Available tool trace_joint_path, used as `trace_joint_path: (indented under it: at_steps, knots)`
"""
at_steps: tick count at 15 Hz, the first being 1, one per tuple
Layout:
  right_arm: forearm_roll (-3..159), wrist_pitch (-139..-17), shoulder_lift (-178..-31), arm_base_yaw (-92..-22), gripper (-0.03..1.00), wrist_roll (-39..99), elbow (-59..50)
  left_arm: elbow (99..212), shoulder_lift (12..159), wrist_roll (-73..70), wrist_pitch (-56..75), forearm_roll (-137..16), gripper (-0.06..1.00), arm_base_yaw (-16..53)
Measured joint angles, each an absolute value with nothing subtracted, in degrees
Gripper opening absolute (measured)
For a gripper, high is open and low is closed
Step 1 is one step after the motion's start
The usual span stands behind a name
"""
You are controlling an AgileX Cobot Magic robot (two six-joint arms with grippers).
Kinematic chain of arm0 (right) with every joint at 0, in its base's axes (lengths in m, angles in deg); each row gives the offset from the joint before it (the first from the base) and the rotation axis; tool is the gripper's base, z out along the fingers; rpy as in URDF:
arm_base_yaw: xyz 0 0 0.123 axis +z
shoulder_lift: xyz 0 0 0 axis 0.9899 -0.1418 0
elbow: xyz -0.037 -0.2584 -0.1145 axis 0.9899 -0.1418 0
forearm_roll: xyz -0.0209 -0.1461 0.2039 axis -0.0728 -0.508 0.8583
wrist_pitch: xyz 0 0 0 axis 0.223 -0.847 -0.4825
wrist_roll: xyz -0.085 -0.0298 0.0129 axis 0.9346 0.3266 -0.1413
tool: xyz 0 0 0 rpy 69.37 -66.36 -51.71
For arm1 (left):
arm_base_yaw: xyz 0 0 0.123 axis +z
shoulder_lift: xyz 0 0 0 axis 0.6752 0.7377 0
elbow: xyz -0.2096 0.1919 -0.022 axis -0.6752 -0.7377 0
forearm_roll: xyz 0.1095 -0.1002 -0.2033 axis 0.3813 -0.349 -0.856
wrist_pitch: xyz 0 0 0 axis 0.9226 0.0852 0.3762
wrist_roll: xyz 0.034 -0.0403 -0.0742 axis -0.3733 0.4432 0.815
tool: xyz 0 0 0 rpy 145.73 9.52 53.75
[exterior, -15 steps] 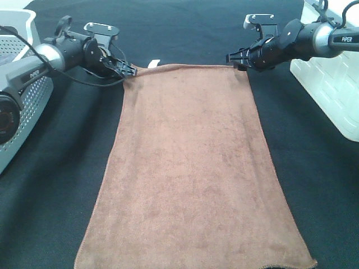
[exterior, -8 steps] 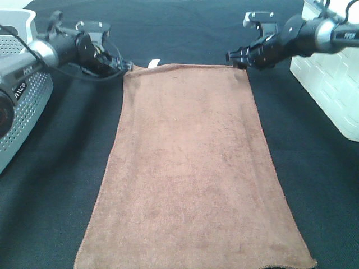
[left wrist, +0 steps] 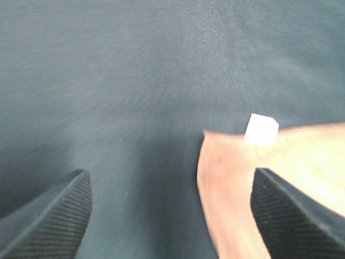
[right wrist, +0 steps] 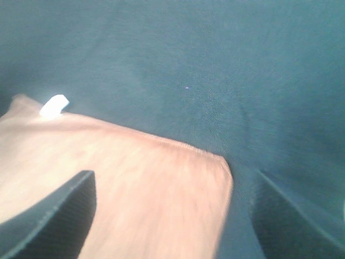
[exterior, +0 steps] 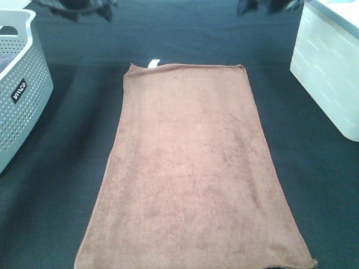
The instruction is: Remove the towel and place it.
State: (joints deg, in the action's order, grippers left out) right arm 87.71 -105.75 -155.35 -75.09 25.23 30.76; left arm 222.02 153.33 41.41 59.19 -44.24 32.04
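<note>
towel (exterior: 190, 168): flat on dark cloth (exterior: 73, 140), tag (exterior: 154, 62) at far edge
left gripper (left wrist: 170, 216): spread, empty, above tag corner
right gripper (right wrist: 172, 216): apparently spread, empty, above other far corner

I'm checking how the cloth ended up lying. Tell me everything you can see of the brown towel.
The towel is a long rust-brown rectangle of plush, fuzzy-looking cloth with stitched edges. It lies spread flat and smooth on the dark table cover, its near end running to the bottom edge of the overhead view. A small white tag sticks out by its far left corner. Nothing grips or rests on it; only the cover beneath touches it.
</note>
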Motion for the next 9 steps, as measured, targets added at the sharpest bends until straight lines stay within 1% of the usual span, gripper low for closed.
trace_joint_path:
  at_steps: [2,5,7,9]
  knots:
    - [85.8,-111.2,-149.5,-77.0,0.72,19.7,30.8,222.0,147.9,38.1,66.1,-42.9,0.77,33.1]
    - [83.8,-120.5,-143.9,-83.5,0.72,16.2,30.9,222.1,142.4,36.4,73.8,-43.2,0.77,38.8]
    - [80.6,-125.7,-142.1,-84.4,0.72,16.2,30.9,222.1,140.9,35.9,75.2,-43.2,0.77,41.3]
    - [78.4,-132.1,-140.0,-84.3,0.72,15.1,30.5,219.2,138.0,35.4,75.4,-43.9,0.77,41.4]
